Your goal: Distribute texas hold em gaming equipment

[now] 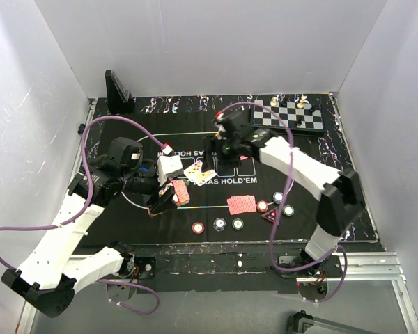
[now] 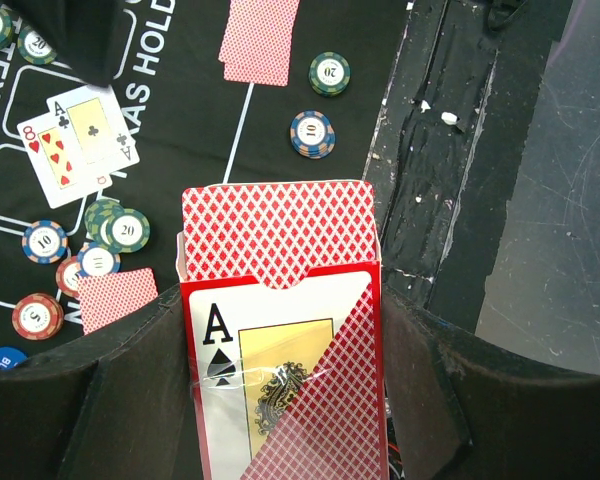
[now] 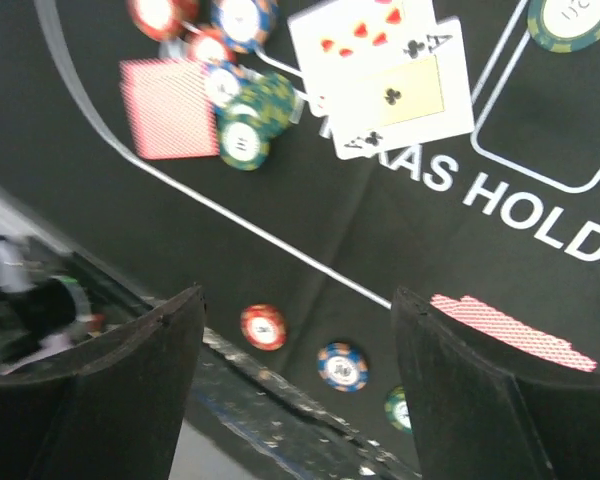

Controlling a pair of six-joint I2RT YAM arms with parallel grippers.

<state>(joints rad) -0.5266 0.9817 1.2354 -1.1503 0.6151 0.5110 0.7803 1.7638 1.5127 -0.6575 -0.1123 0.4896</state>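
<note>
Card dealing step: the left gripper [image 2: 280, 400] clamps the card box [image 2: 280, 250] left of centre. The right gripper [image 3: 298, 380] hangs wide and empty above two face-up cards [image 3: 390, 80] on the mat [image 3: 230, 220]. Next probably needs drawing another card.

I see bright, even light from above the mat [image 1: 303, 226], shadows soft. My right wrist view smears toward the desk [image 3: 270, 430] beside the mat; the left one shows the card box [image 2: 280, 300] crisply.

mat [image 1: 209, 198]: "AS HOLD'EM" | card box [image 2: 280, 400] I hold: "A", spade | eight of hearts [image 2: 52, 155]: "8" | ace of clubs [image 2: 100, 125]: "A" | green chip [image 2: 329, 73]: "20" | blue chip [image 2: 312, 134]: "10"
</note>
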